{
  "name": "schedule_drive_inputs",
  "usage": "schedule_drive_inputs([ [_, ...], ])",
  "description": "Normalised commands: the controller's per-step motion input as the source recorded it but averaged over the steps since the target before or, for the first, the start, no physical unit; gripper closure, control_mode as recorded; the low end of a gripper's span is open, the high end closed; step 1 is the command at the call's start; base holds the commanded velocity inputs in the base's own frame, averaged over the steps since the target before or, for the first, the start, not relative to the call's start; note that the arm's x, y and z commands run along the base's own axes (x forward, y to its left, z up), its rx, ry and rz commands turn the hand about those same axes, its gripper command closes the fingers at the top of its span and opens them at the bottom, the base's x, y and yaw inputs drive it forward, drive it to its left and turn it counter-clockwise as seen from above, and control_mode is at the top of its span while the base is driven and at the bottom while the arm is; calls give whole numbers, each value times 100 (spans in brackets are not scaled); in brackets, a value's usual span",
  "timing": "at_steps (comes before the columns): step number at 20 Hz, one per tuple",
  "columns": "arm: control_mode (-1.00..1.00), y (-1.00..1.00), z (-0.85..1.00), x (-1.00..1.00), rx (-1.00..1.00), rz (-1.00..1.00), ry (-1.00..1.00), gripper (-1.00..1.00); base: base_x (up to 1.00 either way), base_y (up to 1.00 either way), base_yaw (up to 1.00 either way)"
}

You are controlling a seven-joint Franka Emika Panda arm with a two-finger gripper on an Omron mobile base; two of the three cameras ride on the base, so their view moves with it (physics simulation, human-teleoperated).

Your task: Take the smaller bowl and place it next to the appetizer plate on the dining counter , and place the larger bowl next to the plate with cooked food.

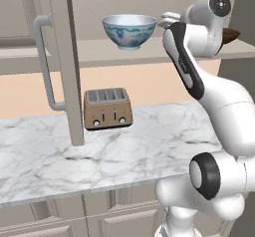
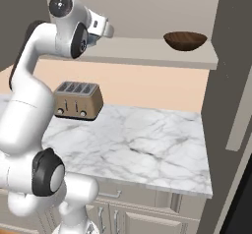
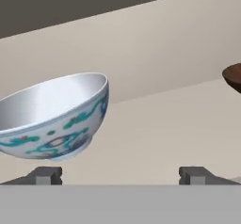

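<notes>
The larger bowl (image 1: 129, 31), white with a blue-green pattern, stands on the open cabinet shelf (image 1: 94, 53). In the hand view the larger bowl (image 3: 54, 117) sits to the left, just beyond my left fingertip (image 3: 44, 175). The smaller bowl (image 2: 185, 40), dark brown wood, rests further right on the same shelf; its edge (image 3: 234, 76) shows at the right of the hand view. My gripper (image 1: 167, 19) (image 2: 107, 30) (image 3: 121, 176) hovers at shelf height between the two bowls, open and holding nothing. The appetizer plate, the plate with cooked food and the dining counter are out of view.
A bronze toaster (image 1: 107, 109) (image 2: 78, 100) stands on the marble worktop (image 1: 129, 154) below the shelf. An open cabinet door (image 1: 67, 66) with a long grey handle (image 1: 45, 64) hangs left of the larger bowl. A tall cabinet side (image 2: 231, 80) bounds the right.
</notes>
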Motion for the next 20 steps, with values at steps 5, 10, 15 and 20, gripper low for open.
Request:
schedule_drive_inputs([
  [5, -100, 0, 33, 70, 11, 0, -8, -100, 0, 0, 0],
  [10, -100, 14, 7, 74, 10, 0, 2, -100, 0, 0, 0],
  [15, -100, 20, -17, 76, 6, 0, 17, -100, 0, 0, 0],
  [20, -100, 22, -17, 73, 1, 0, 7, -100, 0, 0, 0],
])
